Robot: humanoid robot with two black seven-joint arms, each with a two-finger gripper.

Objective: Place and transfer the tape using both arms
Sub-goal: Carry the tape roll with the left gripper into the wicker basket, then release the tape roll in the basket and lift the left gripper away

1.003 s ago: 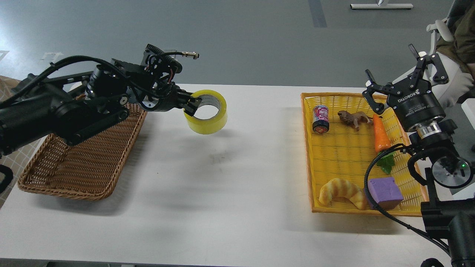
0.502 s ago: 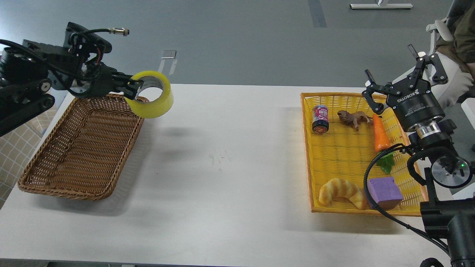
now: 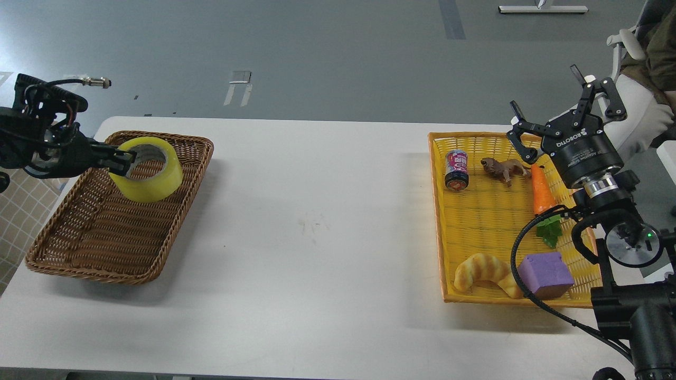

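The tape (image 3: 150, 170) is a wide yellow translucent roll with a grey-white core. My left gripper (image 3: 124, 161) is shut on its left wall, one finger inside the core, and holds it over the far part of the brown wicker basket (image 3: 116, 248). I cannot tell whether the roll touches the basket floor. My right gripper (image 3: 560, 119) is open and empty, raised over the far right corner of the yellow basket (image 3: 488, 216).
The yellow basket holds a small can (image 3: 456, 169), a brown toy animal (image 3: 504, 169), a carrot (image 3: 543, 191), a croissant toy (image 3: 483, 272) and a purple block (image 3: 545, 273). The white table (image 3: 317, 237) lies between the two baskets.
My left arm carried the tape leftward from the table's middle to over the brown basket and raised it slightly. My right gripper barely moved, staying open.
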